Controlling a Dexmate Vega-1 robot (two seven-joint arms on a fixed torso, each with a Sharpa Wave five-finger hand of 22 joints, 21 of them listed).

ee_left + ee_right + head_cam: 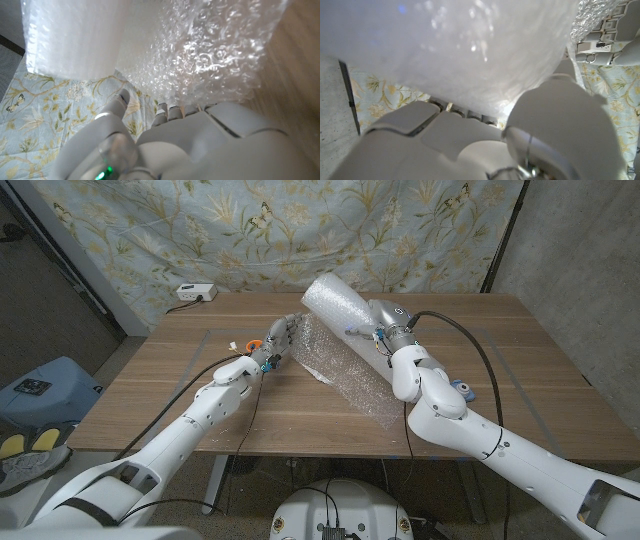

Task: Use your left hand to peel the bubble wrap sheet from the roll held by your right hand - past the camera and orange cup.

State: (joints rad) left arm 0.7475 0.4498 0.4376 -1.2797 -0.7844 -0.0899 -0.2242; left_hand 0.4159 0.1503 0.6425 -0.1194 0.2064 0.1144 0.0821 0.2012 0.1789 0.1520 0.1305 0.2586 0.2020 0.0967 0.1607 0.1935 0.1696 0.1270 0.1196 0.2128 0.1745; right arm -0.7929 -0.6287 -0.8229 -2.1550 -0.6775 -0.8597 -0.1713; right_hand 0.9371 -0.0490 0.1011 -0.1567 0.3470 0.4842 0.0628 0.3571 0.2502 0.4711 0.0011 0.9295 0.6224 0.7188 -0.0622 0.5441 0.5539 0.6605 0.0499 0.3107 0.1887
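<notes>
While peeling: left robot hand (pixel 281 335) pinches the sheet (pixel 345 372) edge.
Roll (pixel 338 304): gripped by right robot hand (pixel 381 322), raised off the bench (pixel 520 360).
Sheet axis: runs from the roll toward the left robot hand, trailing onto the bench.
Nearer hand: left.

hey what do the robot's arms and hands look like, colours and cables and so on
Both arms are glossy white, built of rounded shell segments. The right arm has a blue spot on a joint and a black cable looping off its wrist. A thin black cable runs along the left arm. The left hand has grey fingers; the right hand is silver-grey. A green light glows at the left wrist.
</notes>
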